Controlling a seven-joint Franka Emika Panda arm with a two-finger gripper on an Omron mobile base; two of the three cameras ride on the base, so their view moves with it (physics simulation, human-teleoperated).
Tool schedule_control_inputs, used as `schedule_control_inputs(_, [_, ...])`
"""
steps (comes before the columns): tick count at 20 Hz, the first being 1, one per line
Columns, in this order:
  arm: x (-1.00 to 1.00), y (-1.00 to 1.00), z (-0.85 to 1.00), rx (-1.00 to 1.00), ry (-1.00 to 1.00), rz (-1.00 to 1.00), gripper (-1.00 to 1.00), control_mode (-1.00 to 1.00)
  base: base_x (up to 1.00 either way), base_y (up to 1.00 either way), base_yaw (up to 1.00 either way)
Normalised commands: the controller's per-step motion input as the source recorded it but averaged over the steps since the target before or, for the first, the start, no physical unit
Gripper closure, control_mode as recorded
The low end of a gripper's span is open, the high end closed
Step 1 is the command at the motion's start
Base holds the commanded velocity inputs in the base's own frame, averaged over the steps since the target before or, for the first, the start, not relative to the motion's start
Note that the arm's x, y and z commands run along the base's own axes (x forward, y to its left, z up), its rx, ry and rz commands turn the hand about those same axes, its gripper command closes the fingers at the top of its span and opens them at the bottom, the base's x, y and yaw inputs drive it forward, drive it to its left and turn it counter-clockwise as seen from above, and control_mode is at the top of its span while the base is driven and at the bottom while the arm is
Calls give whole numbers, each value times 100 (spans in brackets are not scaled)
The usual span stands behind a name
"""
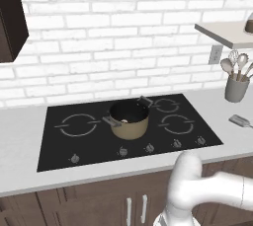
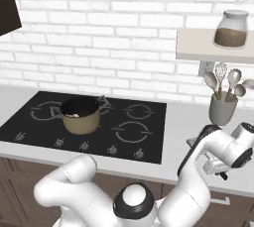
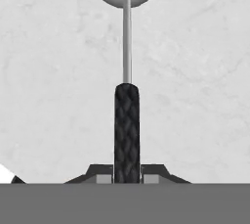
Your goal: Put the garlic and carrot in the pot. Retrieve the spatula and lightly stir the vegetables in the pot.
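The spatula (image 3: 127,125) lies on the pale counter, with a dark textured grip, a thin grey shaft and a grey head at the top of the hand view. My gripper (image 3: 127,179) is shut on the grip's near end, one fingertip on each side. In the left base view the spatula's head (image 1: 240,120) shows on the counter right of the cooktop. In the right base view the gripper (image 2: 218,165) is low over the counter's right end. The tan-gold pot (image 1: 129,120) (image 2: 80,115) stands mid-cooktop, and the whitish garlic (image 1: 124,120) (image 2: 73,115) lies inside. The carrot is hidden.
The black cooktop (image 1: 74,146) has knobs along its front edge. A grey utensil holder (image 1: 236,89) (image 2: 222,108) with spoons and a whisk stands by the wall at right. Above it a shelf (image 2: 198,47) carries a glass jar (image 2: 231,28).
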Motion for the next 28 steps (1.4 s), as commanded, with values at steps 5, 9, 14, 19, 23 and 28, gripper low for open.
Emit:
schedule_control_inputs(5, [-16,98,67,0,10,0,100,-100,0,0,0])
schedule_control_inputs(9, [-34,79,90,-13,-1,8,100,-100,0,0,0])
schedule_control_inputs(14, [-32,80,95,-22,0,19,100,-100,0,0,0])
schedule_control_inputs(19, [-18,81,94,-20,0,31,100,-100,0,0,0])
schedule_control_inputs(23, [1,73,79,-8,0,44,100,-100,0,0,0])
schedule_control_inputs(28, [14,59,59,-4,-7,62,100,-100,0,0,0])
